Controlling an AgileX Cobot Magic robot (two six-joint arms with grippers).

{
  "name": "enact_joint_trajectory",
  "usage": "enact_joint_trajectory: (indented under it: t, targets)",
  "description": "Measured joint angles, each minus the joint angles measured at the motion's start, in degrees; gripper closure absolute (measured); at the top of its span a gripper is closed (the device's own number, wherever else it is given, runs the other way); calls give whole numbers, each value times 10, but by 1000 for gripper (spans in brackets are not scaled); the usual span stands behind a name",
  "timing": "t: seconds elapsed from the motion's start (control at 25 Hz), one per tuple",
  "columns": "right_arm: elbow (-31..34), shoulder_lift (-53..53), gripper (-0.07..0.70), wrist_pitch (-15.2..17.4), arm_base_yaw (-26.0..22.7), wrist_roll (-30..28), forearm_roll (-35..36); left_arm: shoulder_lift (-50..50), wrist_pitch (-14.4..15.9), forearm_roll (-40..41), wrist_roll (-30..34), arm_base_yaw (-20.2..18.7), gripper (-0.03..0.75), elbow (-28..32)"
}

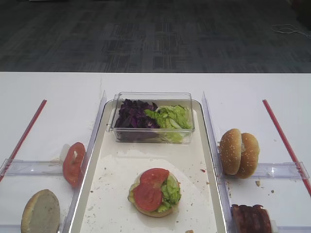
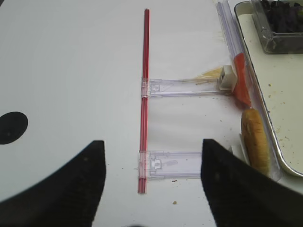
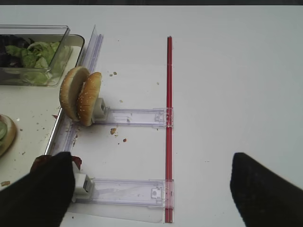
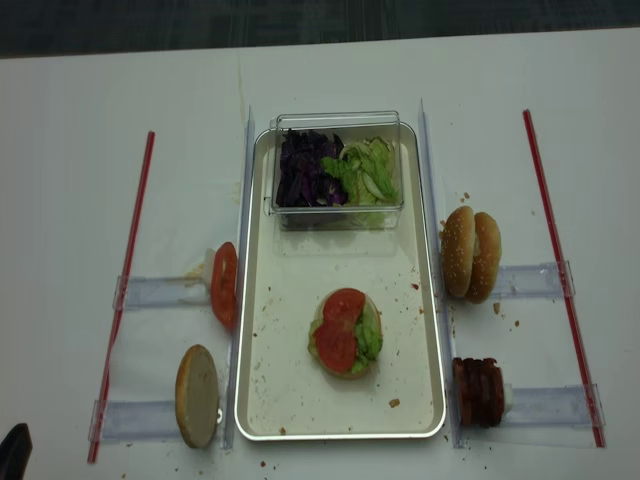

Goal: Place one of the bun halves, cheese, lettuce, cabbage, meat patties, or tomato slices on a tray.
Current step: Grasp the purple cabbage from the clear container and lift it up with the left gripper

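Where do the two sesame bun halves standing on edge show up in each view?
Exterior high: bun halves right of the tray.
Right wrist: upper left, by the tray edge.
Left wrist: not in view.
Exterior high (realsense): right of the tray.
Shared landmark: red strip.

No text, label, brand, number or sign can be read anywhere: none on the tray [image 4: 432, 300], none on the clear box [image 4: 337, 205] at the tray's far end, none on the red strips [image 4: 555, 255] or the clear holders [image 4: 535, 280] to either side of the tray
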Motion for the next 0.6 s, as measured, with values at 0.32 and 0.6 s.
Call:
enact_joint_trajectory:
  t: [0.32,0.6]
  targets:
    - [0,0,-58,0,0,0,0,0,0,0,0,0,277,0]
    - [0,0,-58,0,0,0,0,48,0,0,0,0,277,0]
